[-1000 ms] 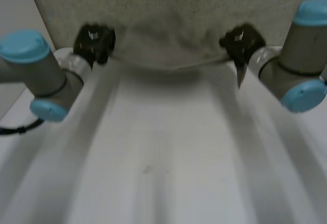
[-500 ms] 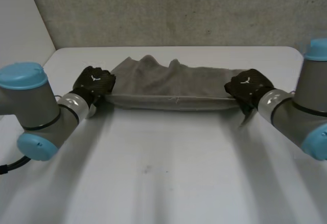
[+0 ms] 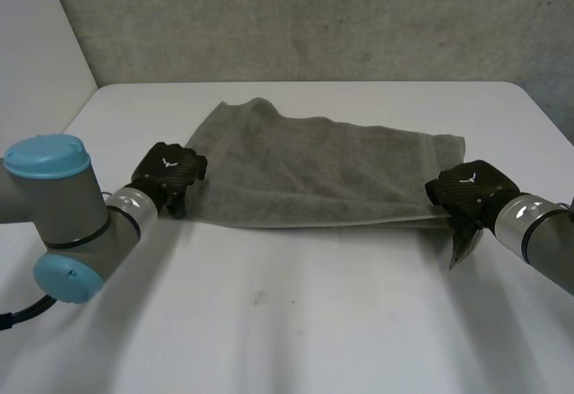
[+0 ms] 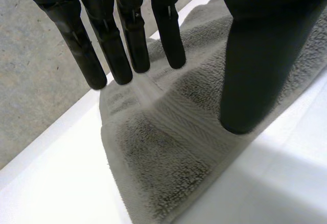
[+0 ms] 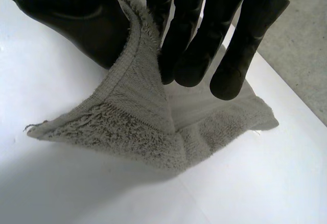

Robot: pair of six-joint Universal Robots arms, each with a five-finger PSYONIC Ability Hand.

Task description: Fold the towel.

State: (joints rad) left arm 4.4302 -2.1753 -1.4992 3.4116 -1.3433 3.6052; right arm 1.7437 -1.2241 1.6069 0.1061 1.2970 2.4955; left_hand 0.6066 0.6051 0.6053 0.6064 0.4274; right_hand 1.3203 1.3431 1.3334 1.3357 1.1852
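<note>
The towel (image 3: 314, 174), just bunched, now lies spread flat; the left hand (image 3: 169, 174) has opened off it, while the right hand (image 3: 466, 192) still pinches a corner.

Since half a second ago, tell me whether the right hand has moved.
Yes. In the head view the right hand has drawn back from the far edge of the table, toward the camera and outward, pinching the towel corner.
</note>
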